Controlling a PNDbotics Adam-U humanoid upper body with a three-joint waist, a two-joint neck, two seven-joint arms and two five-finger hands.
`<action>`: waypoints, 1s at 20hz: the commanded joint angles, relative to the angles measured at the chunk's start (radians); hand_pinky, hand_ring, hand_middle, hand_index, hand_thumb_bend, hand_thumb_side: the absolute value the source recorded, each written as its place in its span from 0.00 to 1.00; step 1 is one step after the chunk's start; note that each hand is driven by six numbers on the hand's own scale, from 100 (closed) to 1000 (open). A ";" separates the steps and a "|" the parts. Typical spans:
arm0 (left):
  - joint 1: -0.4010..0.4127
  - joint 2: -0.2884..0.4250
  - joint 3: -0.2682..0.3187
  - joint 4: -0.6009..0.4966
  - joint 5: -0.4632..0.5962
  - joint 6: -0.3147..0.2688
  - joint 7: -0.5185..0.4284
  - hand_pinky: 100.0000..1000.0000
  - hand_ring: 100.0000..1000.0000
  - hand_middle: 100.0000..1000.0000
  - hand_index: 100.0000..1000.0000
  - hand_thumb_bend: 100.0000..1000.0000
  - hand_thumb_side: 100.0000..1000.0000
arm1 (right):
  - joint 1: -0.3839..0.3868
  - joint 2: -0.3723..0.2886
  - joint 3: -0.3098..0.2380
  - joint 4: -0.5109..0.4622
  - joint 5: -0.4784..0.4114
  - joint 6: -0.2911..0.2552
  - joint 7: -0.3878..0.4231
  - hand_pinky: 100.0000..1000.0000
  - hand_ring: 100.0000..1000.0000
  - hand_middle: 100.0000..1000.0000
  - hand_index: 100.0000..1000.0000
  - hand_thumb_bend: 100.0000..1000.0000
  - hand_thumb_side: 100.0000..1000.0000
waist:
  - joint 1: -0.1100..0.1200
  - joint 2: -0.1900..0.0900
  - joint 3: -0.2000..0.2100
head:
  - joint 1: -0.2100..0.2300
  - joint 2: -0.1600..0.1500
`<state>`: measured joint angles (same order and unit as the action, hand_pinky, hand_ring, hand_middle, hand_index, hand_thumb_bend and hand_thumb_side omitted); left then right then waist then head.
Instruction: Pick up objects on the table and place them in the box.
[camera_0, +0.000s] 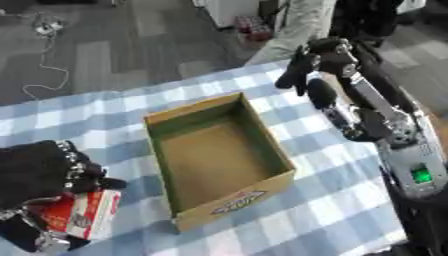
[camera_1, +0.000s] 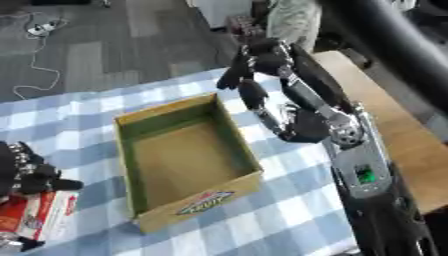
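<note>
The box (camera_0: 219, 160) is seen open and empty at the middle of the checked cloth (camera_0: 332, 200). A red and white carton (camera_0: 83, 214) is at the near left, held above the table in the curled fingers of the left hand (camera_0: 44, 172). The right hand (camera_1: 249, 65) is held raised beyond the box's far right corner, fingers bent, nothing held. A slip during lifting, or a knock against the box's left wall, is judged possible.

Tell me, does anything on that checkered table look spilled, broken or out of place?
Nothing stands out. The cardboard box sits upright and open with nothing visible inside, a little askew on the checkered cloth. The left hand holds a red and white packet beside it. The right hand hangs beyond the box, holding nothing.
</note>
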<state>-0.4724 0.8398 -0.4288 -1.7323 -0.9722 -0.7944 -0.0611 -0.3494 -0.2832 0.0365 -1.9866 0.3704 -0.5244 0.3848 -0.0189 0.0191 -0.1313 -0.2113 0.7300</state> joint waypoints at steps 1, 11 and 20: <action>-0.058 -0.013 0.009 0.031 0.008 -0.003 -0.013 0.00 0.00 0.00 0.15 0.00 0.53 | -0.022 -0.006 0.000 -0.013 -0.007 -0.003 0.005 0.31 0.27 0.41 0.60 0.00 1.00 | 0.004 -0.012 -0.006 | -0.009 -0.028; -0.236 -0.131 -0.046 0.208 -0.086 -0.108 0.092 0.00 0.00 0.00 0.15 0.00 0.52 | -0.085 0.047 0.028 -0.013 -0.039 -0.031 0.049 0.31 0.28 0.41 0.59 0.00 1.00 | 0.017 -0.003 -0.069 | 0.022 -0.131; -0.340 -0.215 -0.082 0.272 -0.242 -0.113 0.426 0.00 0.00 0.01 0.16 0.00 0.52 | -0.146 0.113 0.051 -0.013 -0.074 -0.056 0.143 0.32 0.29 0.41 0.58 0.00 1.00 | 0.033 0.009 -0.139 | 0.046 -0.193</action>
<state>-0.7872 0.6219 -0.5136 -1.4620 -1.1896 -0.9002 0.3117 -0.4765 -0.1751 0.0864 -1.9867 0.3060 -0.5760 0.5122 0.0156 0.0370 -0.2745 -0.1783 0.5590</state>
